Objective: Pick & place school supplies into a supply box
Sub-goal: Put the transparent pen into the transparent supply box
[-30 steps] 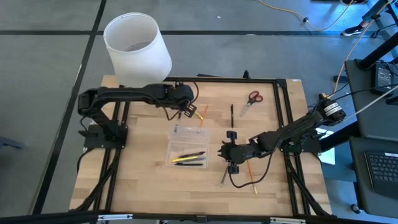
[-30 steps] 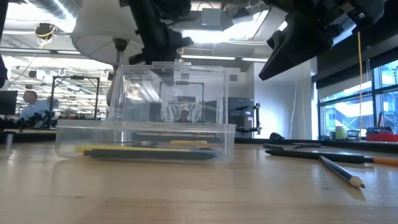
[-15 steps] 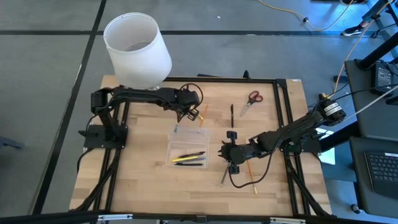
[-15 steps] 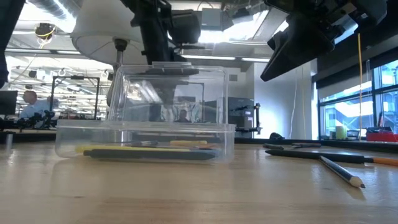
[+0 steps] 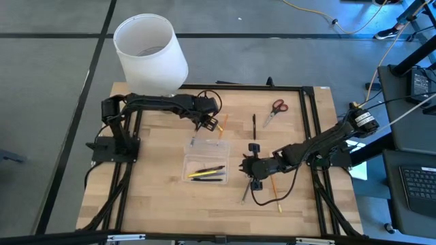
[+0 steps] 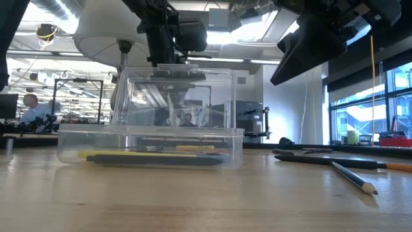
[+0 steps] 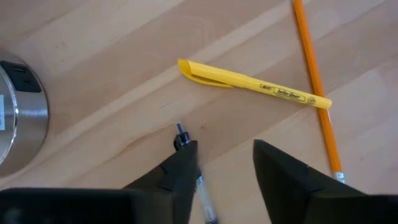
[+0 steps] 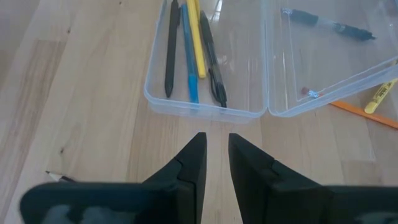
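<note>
Wide wooden table (image 5: 150,197), and the clear supply box (image 5: 206,163) sits open in the middle of it, lid flung back toward the far edge, a few pens already lying in its tray. Off to the right side of the table the right end effector (image 5: 253,167) hangs just beside the box, fingers close together with only a thin gap and nothing between them (waiting, by the look of it).

The action is with the left end effector (image 5: 208,124), reaching in over the far side of the box, beyond the lid. Its fingers (image 7: 283,180) stand apart, and a thin clear pen (image 7: 189,162) lies on the table right at the inner edge of one finger, running along that finger rather than across the gap, so I judge the wrist needs a turn or a sideways shift before closing. Just ahead of the fingertips lies a yellow highlighter (image 7: 255,83), set crosswise to the fingers, which looks the harder grab. An orange pencil (image 7: 316,87) lies touching its far end.
</note>
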Robot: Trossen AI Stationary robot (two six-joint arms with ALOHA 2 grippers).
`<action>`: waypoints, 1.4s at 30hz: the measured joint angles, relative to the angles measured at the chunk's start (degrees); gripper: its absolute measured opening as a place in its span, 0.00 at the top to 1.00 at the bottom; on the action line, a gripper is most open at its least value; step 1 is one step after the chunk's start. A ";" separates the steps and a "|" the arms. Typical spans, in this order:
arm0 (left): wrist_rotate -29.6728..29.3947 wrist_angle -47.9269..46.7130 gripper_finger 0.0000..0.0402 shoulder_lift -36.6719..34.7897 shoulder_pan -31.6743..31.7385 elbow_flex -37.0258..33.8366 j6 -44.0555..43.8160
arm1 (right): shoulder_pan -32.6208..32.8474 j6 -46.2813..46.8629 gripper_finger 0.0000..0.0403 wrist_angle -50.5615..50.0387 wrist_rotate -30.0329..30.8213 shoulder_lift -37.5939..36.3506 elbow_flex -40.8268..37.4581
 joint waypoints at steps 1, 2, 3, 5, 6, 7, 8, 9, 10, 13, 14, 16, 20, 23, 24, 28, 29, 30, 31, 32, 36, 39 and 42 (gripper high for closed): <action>0.01 0.00 0.59 0.00 -0.02 0.01 -0.06 | 0.00 0.00 0.82 -0.07 0.00 0.00 0.00; 0.01 0.00 0.56 0.00 -0.04 0.00 -0.07 | 0.00 0.00 0.82 -0.08 -0.02 0.02 0.00; 0.01 0.00 0.54 0.00 -0.08 0.00 -0.06 | 0.00 0.00 0.82 -0.08 -0.01 0.00 0.00; 0.18 0.05 0.50 0.00 -0.09 0.00 -0.02 | 0.00 0.02 0.82 -0.29 -0.02 0.00 0.00; 0.88 0.04 0.49 0.00 -0.10 0.00 -0.03 | 0.00 0.02 0.82 -0.52 -0.02 0.00 0.00; 1.87 0.07 0.48 0.00 -0.22 0.01 -0.04 | 0.00 0.02 0.82 -0.54 -0.02 0.02 0.00; 2.99 0.07 0.48 0.00 -0.24 0.02 -0.04 | 0.00 0.02 0.82 -0.55 -0.02 0.02 0.00; 4.02 0.07 0.47 0.00 -0.33 0.01 0.01 | 0.00 0.02 0.82 -0.54 -0.02 0.02 0.00; 4.57 0.07 0.47 0.00 -0.46 0.02 0.29 | 0.00 0.02 0.82 -0.54 -0.02 0.02 0.00; 4.39 -0.03 0.48 0.00 -0.52 0.01 -0.27 | 0.00 0.02 0.82 -0.54 -0.02 0.02 0.00; 4.15 -0.24 0.48 0.00 -0.52 0.00 -1.44 | 0.02 0.02 0.82 -0.54 -0.02 0.02 0.00; 3.62 -0.45 0.49 0.00 -0.38 -0.39 -4.71 | 0.01 0.02 0.82 -0.54 -0.02 0.01 0.00; 1.64 -0.92 0.50 0.00 0.29 -2.36 -9.48 | 0.00 0.02 0.82 -0.52 -0.02 0.02 0.00; 2.32 -0.92 0.51 0.00 1.28 -3.87 -10.94 | 0.00 0.02 0.82 -0.52 -0.02 0.02 0.00; 2.60 -0.86 0.52 0.00 1.58 -4.19 -11.03 | 0.00 0.02 0.82 -0.52 -0.02 0.02 0.00; 2.78 -0.60 0.52 0.00 1.95 -5.37 -11.06 | 0.00 0.02 0.82 -0.50 -0.02 0.02 0.00; 2.78 -0.19 0.52 -0.01 1.95 -5.79 -11.06 | 0.00 0.02 0.82 -0.50 -0.02 0.02 0.00; 2.78 0.48 0.52 -0.02 1.95 -6.28 -11.06 | 0.01 0.02 0.82 -0.50 -0.02 0.01 0.00; 2.80 1.09 0.52 -0.02 1.95 -6.78 -11.06 | 0.00 0.02 0.82 -0.50 -0.02 0.02 0.00; 2.80 1.62 0.52 -0.02 1.95 -7.28 -11.06 | 0.01 0.02 0.82 -0.50 -0.02 0.02 0.00; 2.78 2.67 0.52 0.09 1.97 -7.94 -11.55 | 0.02 0.02 0.82 -0.45 0.00 0.02 0.00; 2.53 2.65 0.53 0.37 1.95 -8.02 -11.43 | 0.00 0.02 0.82 -0.43 -0.02 0.02 0.00; 2.31 2.77 0.53 0.37 1.78 -8.02 -11.13 | 0.00 0.02 0.82 -0.43 -0.01 0.02 0.00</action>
